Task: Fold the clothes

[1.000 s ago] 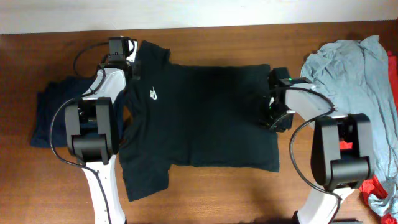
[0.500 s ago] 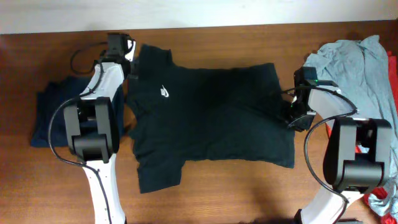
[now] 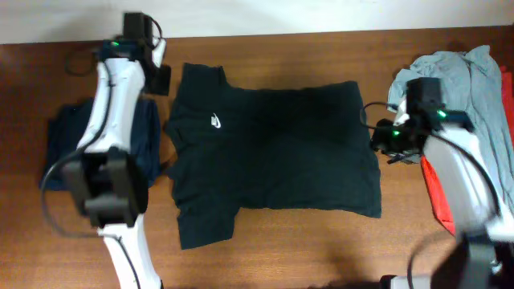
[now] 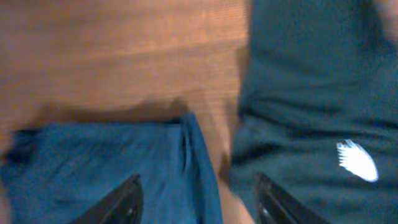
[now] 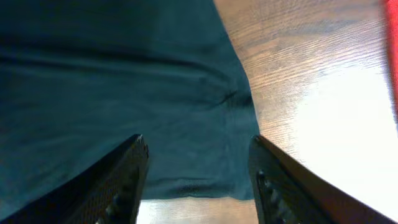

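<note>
From overhead, the black short-sleeved cotton T-shirt lies spread flat, front up, on the brown wooden table. Its collar points toward my left arm and its hem toward my right. A small white logo shows on the chest, and the near sleeve sticks out toward the table's front edge. My left gripper hovers just beside the shirt's far sleeve. My right gripper is at the hem edge. A dark navy-blue garment lies beyond my left arm, and a light grey shirt and a red shirt lie beyond my right.

My left wrist view is blurred. My two fingers stand apart with nothing between them. Below them is the edge of the navy cloth, with a strip of bare wood beside it. The black shirt and its logo lie off to one side.

In my right wrist view my fingers are spread wide and hold nothing. The black hem corner lies flat under and between them, with bare wood beside it.
</note>
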Motion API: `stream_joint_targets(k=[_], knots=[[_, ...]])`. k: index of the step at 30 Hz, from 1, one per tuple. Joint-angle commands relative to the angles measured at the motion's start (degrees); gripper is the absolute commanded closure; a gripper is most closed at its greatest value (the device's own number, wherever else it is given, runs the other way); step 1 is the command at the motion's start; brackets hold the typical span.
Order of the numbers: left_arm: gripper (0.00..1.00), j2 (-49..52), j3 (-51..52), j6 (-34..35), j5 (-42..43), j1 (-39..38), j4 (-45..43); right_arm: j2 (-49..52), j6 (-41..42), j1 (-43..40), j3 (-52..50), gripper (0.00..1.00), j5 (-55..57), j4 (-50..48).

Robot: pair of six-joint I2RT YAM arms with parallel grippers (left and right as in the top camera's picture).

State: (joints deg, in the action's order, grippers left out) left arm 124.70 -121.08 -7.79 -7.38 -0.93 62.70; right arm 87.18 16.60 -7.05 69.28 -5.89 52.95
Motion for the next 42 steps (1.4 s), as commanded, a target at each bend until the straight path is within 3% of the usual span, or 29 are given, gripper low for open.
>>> stream_joint_targets(k=[1,5,9,15,19,23,32,33,35,36,42], knots=[[0.42,-11.7,-2.2,3.2,6.1,0.1,5.4,-8.4,-0.3,-0.4,0.2,0.40,-1.6,2.3],[0.49,-14.7,-1.7,9.8,10.9,0.0,17.9,-15.1,-0.3,-0.4,0.2,0.32,-1.9,6.9],[0.58,-14.6,5.6,10.1,14.3,-0.7,20.7,-16.1,-0.3,-0.4,0.2,0.30,-3.3,10.1],[0.61,-14.7,26.1,11.9,22.6,-1.7,12.0,-14.3,-0.1,-0.4,0.2,0.29,-3.6,13.4],[0.65,-14.8,37.4,12.5,23.7,-3.3,4.7,-12.5,-0.1,-0.4,0.2,0.29,-3.6,14.5],[0.64,-15.3,44.7,14.1,20.9,-6.0,-2.6,-10.2,-0.1,-0.4,0.2,0.29,-3.6,14.3],[0.67,-15.3,60.2,27.4,13.9,-8.3,-18.1,-4.2,-0.1,-0.4,0.2,0.29,-4.0,14.2],[0.68,-15.3,60.9,29.2,13.6,-8.1,-18.4,-3.8,-0.1,-0.4,0.2,0.29,-4.0,14.2],[0.96,-15.3,62.7,34.1,14.1,-7.4,-17.5,-3.0,-0.1,-0.4,0.2,0.29,-4.0,14.1],[1.00,-15.3,63.2,35.6,14.2,-7.1,-16.8,-2.8,-0.1,-0.4,0.2,0.29,-4.0,14.1],[1.00,-15.4,65.7,37.9,13.9,-4.4,-11.0,-2.6,-0.1,-0.4,0.2,0.29,-4.0,12.4]])
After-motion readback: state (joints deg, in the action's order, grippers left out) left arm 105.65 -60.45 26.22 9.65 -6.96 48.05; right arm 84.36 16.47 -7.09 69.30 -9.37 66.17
